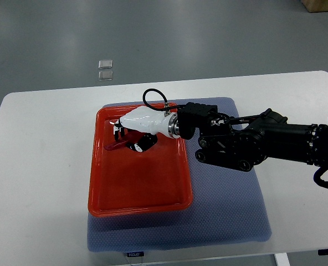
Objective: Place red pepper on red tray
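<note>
Right hand (132,132): white shell, dark fingers curled down over the red pepper (115,145), inside the red tray (139,206) toward its far left part. Grip appears closed on the pepper; its thin dark-red tip pokes out on the hand's left side, low against the tray floor. Arm enters across the tray's right rim. Blue mat (230,221) under the tray.

Release advice: lower until the pepper rests flat, spread the fingers slowly, lift straight up, avoid clipping the rim.

Right arm reaches in from right; right hand (132,130) white, fingers curled downward.
</note>
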### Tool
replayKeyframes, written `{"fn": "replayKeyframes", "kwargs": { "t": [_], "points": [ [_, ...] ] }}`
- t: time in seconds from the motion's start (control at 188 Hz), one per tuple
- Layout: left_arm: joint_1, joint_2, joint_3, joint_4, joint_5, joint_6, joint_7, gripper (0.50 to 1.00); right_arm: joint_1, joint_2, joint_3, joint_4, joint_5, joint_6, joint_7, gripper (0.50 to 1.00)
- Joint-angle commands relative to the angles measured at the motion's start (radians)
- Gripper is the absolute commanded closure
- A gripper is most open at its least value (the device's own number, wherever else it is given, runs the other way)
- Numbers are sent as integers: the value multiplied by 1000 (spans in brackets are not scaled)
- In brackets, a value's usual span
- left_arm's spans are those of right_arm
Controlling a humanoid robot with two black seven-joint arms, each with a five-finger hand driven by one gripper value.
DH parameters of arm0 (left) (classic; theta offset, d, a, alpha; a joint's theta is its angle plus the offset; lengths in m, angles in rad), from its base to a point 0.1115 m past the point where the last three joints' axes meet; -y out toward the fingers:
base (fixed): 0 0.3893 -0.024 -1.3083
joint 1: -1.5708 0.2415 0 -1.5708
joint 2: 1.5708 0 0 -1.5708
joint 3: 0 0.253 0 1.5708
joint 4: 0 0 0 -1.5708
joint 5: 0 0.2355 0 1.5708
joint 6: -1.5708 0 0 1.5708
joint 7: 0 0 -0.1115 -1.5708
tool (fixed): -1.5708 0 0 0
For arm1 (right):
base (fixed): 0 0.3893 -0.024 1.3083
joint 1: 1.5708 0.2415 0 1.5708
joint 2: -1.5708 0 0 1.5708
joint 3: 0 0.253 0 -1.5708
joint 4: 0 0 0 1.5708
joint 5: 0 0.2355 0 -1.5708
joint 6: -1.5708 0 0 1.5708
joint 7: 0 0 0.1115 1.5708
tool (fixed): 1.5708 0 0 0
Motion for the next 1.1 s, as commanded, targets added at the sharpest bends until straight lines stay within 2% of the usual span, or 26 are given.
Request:
{"fn": "replayKeyframes", "kwargs": {
  "t": [0.0, 0.064, 0.112, 0.138, 0.207, 0.356, 0.468, 0.718, 0.85, 0.962, 1.095],
  "points": [
    [0, 0, 0, 0, 0, 0, 0, 500, -13, 2, -12, -11, -1, 3, 0, 799],
    [0, 0, 0, 0, 0, 0, 0, 500, -20, 2, -12, -12, -2, 1, 0, 752],
    [0, 0, 0, 0, 0, 0, 0, 500, -22, 2, -12, -12, -4, 1, 2, 738],
    [0, 0, 0, 0, 0, 0, 0, 500, -24, 2, -12, -12, -4, 0, 3, 709],
    [0, 0, 0, 0, 0, 0, 0, 500, -25, 2, -12, -12, -1, -3, 5, 693],
    [0, 0, 0, 0, 0, 0, 0, 500, -27, 2, 7, -11, 1, -16, 8, 691],
    [0, 0, 0, 0, 0, 0, 0, 500, -45, -61, 94, -11, 25, -39, 8, 691],
    [0, 0, 0, 0, 0, 0, 0, 500, -106, -218, 320, -5, 182, -40, 6, 691],
    [0, 0, 0, 0, 0, 0, 0, 500, -206, -268, 533, -3, 214, -20, -2, 691],
    [0, 0, 0, 0, 0, 0, 0, 500, -301, -273, 731, -3, 216, 29, -11, 691],
    [0, 0, 0, 0, 0, 0, 0, 500, -398, -267, 959, -3, 214, 112, -71, 691]
  ]
}}
